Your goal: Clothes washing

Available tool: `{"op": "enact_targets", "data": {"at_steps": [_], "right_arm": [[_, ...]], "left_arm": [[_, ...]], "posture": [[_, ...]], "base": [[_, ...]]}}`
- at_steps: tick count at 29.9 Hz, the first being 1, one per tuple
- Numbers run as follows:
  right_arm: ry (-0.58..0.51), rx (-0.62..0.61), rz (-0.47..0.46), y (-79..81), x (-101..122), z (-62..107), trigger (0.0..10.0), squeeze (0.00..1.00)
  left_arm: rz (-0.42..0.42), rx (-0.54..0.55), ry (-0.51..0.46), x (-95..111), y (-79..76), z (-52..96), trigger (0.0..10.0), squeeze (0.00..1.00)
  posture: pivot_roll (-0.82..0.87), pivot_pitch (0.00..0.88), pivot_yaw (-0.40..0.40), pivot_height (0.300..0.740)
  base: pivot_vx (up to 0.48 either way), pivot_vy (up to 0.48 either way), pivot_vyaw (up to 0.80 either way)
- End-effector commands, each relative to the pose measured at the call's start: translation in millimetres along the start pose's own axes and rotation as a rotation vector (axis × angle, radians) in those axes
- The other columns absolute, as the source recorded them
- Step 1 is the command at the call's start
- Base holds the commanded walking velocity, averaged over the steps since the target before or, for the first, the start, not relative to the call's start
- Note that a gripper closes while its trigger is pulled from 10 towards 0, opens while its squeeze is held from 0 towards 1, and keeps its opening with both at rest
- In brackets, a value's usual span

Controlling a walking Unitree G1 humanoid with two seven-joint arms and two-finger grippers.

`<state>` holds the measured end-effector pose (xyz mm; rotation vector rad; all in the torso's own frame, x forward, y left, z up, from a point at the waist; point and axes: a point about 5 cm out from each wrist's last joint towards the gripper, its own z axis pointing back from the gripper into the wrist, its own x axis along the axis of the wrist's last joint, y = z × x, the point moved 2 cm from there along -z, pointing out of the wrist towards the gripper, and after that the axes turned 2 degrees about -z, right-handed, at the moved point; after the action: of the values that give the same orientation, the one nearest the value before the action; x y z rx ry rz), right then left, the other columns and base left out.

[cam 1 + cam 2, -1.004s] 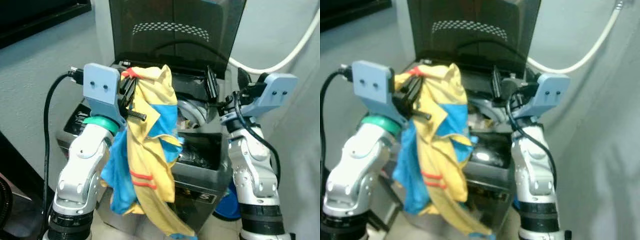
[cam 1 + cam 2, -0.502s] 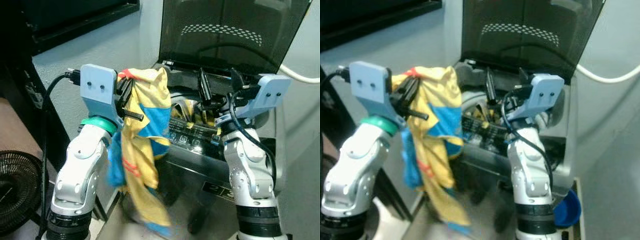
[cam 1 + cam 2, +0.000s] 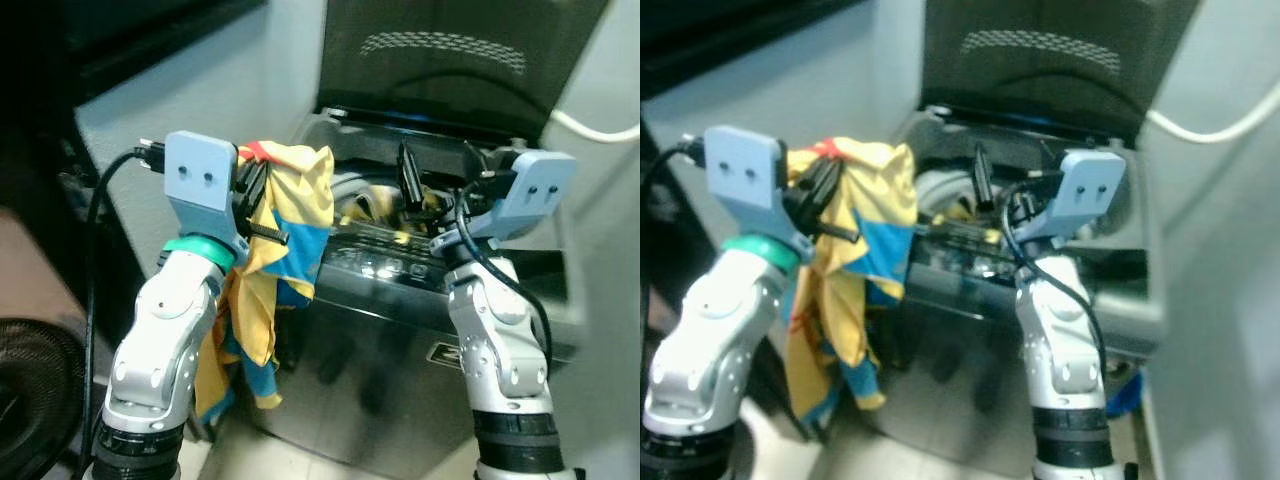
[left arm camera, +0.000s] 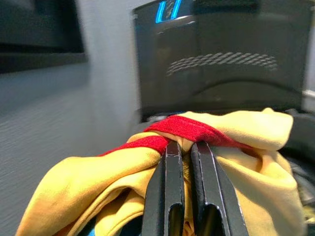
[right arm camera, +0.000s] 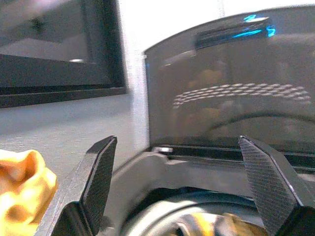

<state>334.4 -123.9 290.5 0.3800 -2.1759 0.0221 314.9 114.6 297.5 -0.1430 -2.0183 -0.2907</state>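
A yellow and blue garment [image 3: 285, 215] with red trim hangs from my left gripper [image 4: 183, 147], which is shut on its red-edged hem. The cloth drapes down the left front corner of a grey top-loading washing machine [image 3: 400, 320]. The machine's dark lid [image 3: 460, 55] stands open, and yellow clothing [image 3: 365, 203] lies in the drum. My right gripper [image 3: 438, 172] is open, held above the drum opening with nothing between its fingers [image 5: 98, 182].
A white hose [image 3: 595, 130] runs along the wall at the right. A black fan [image 3: 30, 400] stands on the floor at the lower left. A black cable [image 3: 95, 230] loops from my left wrist. The grey wall lies behind the machine.
The camera has shifted, and the washer now sits further to the right. The garment's hanging tail has swung in and bunched shorter beside my left arm. Both grippers keep their state.
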Motion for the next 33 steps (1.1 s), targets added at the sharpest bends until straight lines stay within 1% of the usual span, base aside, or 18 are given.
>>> {"op": "enact_targets", "data": {"at_steps": [1,10,15,20,25,29,31,33], "right_arm": [[0.003,-0.026,0.011,-7.0,1,1.3,10.0,0.00],[0.004,-0.036,0.012,-8.8,1,1.3,10.0,0.00],[-0.004,-0.035,0.014,-8.1,1,1.5,10.0,0.00],[0.000,-0.022,0.011,-5.8,0,2.5,10.0,0.00],[0.001,-0.004,0.008,-3.3,0,2.7,10.0,0.00],[-0.004,0.016,-0.002,0.1,1,2.7,10.0,0.00],[-0.011,0.036,-0.013,3.6,2,2.6,10.0,0.00],[-0.014,0.045,-0.019,5.4,2,2.3,10.0,0.00]], "left_arm": [[0.001,-0.025,-0.031,7,-5.9,-0.5,10.0,0.00],[0.000,-0.028,-0.024,6,-5.8,-1.0,10.0,0.00],[0.001,-0.016,-0.021,5,-4.5,-1.6,10.0,0.00],[0.004,-0.008,-0.023,6,-3.6,-0.9,10.0,0.00],[-0.011,-0.007,-0.030,7,-3.6,-0.6,10.0,0.00],[-0.003,-0.005,-0.041,8,-4.2,-0.3,10.0,0.00],[-0.034,0.012,-0.040,8,-3.7,-0.8,10.0,0.00],[-0.039,0.016,-0.048,8,-3.2,-1.1,10.0,0.00]], "posture": [[0.03,0.012,0.054,0.740],[0.03,0.013,0.057,0.740],[0.03,0.017,0.057,0.740],[0.03,0.021,0.056,0.740],[0.03,0.023,0.052,0.740],[0.03,0.023,0.050,0.740],[0.03,0.023,0.050,0.740],[0.04,0.023,0.048,0.740]], "base": [[0.000,0.000,-0.80],[0.000,0.000,-0.80],[0.000,0.000,0.00],[0.000,0.432,0.00],[0.000,0.000,0.00],[0.000,0.000,0.00],[0.000,0.000,0.00],[0.000,0.000,0.00]]}}
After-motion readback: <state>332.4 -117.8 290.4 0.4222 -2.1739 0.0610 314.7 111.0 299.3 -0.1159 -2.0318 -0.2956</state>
